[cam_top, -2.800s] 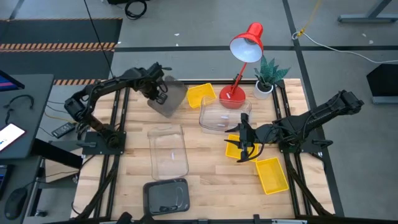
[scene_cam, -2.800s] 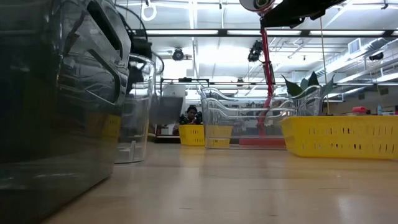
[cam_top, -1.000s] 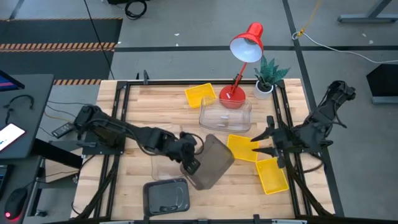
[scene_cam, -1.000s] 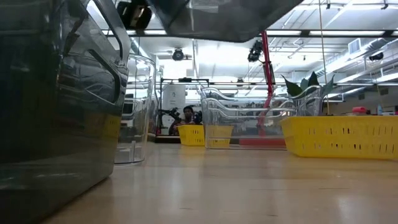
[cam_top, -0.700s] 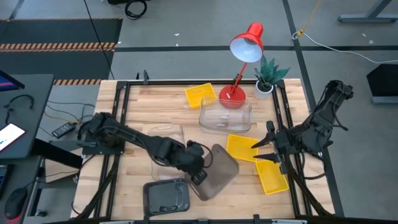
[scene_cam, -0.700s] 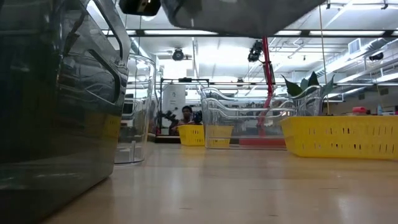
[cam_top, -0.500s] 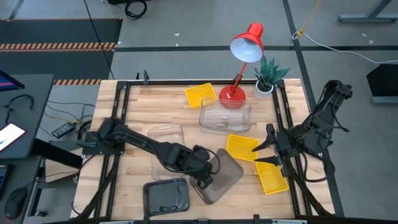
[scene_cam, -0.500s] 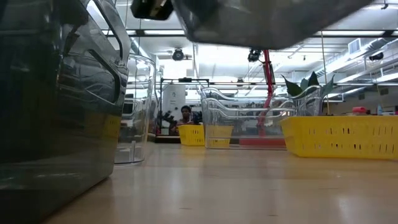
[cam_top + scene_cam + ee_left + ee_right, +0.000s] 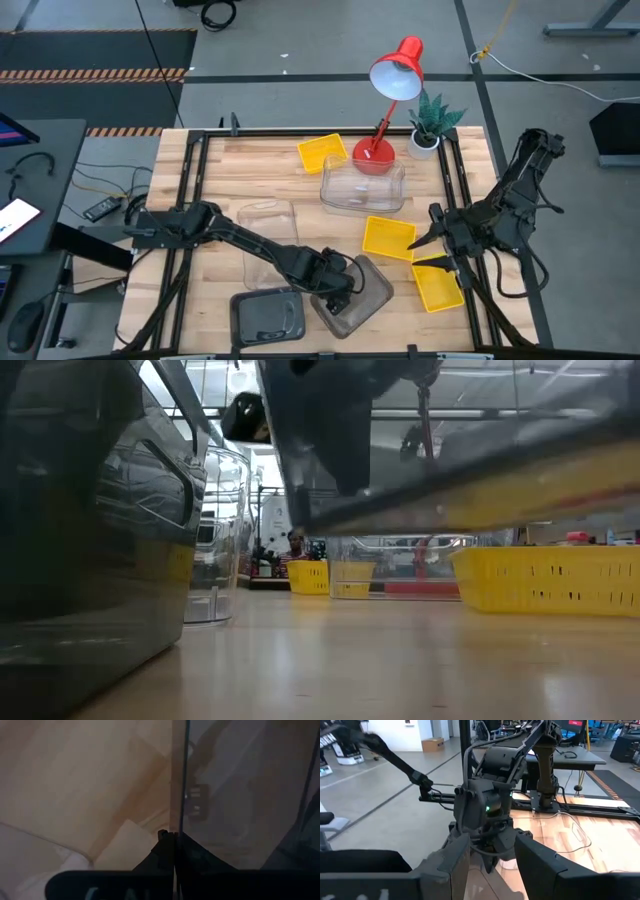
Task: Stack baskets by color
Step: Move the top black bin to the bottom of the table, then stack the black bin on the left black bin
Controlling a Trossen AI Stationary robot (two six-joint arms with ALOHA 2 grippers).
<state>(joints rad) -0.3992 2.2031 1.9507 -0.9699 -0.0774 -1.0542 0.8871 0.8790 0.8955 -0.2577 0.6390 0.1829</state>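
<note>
Across the table [image 9: 220, 180] the baskets lie scattered. Lower centre of the high view, the left tool [image 9: 338, 293] pinches a tilted grey basket [image 9: 358, 295] beside another grey basket [image 9: 268, 317]. At right, the right tool [image 9: 432, 240] hangs with fingers apart over yellow baskets [image 9: 388, 238].

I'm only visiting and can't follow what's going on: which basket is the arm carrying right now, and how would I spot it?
Look at the near edge of the wooden table, where the left gripper reaches in from the left. It is shut on the rim of a smoky grey basket, held tilted beside another grey basket lying flat. Unlike the yellow and clear ones, it is dark, see-through and the only one gripped.
</note>
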